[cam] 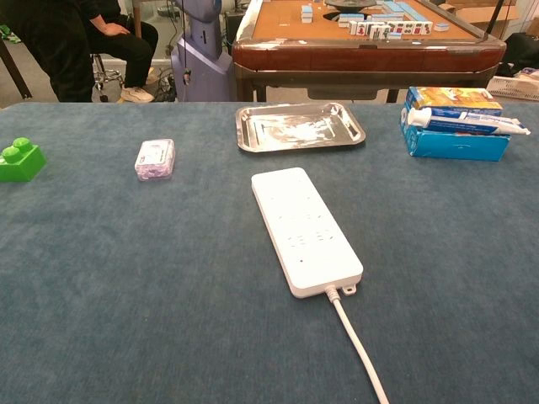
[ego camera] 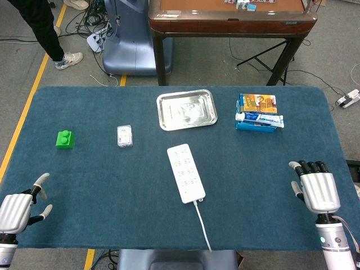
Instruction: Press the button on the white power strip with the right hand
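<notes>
The white power strip [ego camera: 186,172] lies lengthwise in the middle of the blue table, its cord running off the near edge; the chest view shows it too [cam: 306,229]. My right hand [ego camera: 317,190] hovers near the table's front right corner, fingers bent and thumb apart, holding nothing, far to the right of the strip. At the front left corner my left hand [ego camera: 18,210] is open as well. Neither hand shows in the chest view.
A steel tray [ego camera: 187,109] sits behind the strip. Stacked boxes with a toothpaste tube [ego camera: 258,112] stand at the back right. A small clear packet [ego camera: 125,135] and a green brick [ego camera: 65,139] lie to the left. A brown table [ego camera: 232,17] stands beyond.
</notes>
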Robot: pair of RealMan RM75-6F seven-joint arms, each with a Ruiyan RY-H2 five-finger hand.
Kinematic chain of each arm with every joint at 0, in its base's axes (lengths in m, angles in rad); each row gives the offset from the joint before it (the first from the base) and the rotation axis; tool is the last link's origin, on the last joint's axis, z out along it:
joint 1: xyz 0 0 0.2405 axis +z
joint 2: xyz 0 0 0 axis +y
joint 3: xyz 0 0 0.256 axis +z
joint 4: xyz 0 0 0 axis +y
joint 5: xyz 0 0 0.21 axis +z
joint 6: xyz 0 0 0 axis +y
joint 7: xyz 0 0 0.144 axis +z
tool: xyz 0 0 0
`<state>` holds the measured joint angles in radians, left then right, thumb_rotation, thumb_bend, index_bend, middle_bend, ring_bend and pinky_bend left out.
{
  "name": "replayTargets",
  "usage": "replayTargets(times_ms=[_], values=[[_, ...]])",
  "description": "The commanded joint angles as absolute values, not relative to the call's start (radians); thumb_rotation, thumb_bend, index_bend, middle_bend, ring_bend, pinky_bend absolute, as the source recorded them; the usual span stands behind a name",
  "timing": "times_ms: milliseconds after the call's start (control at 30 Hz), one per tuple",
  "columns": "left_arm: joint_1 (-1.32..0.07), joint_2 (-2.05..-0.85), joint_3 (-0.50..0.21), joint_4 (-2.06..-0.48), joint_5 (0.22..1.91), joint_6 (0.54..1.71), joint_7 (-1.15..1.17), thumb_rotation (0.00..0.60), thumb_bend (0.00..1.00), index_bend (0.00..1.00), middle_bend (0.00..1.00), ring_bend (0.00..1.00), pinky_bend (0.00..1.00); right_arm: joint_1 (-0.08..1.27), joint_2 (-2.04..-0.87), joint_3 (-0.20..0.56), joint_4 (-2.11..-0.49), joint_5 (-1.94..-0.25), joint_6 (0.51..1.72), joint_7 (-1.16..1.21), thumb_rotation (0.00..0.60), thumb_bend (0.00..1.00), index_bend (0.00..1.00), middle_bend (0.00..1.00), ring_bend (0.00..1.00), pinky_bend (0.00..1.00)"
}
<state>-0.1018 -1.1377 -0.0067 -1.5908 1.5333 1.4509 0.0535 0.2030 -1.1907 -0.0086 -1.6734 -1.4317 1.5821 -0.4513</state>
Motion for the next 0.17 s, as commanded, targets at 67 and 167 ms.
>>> replayTargets(times_ms=[67,167], values=[[-0.107,-1.146,-0.009,-1.586,1.513,1.431,0.058,0.6,0.29,0.12,0.52,0.55,0.75,0.156,-1.168,0.015,-1.622,-1.438,1.617,-0.308,0.6,0.27,0.33,0.36,0.35,0.29],[-0.11,-1.148,-0.015,-1.583,1.498,1.424,0.061,0.6,0.29,0.12,0.52,0.55,0.75,0.148,-1.15,0.019,-1.611,-1.447,1.608,-0.235,0.6,0.27,0.33,0.36,0.35,0.29]])
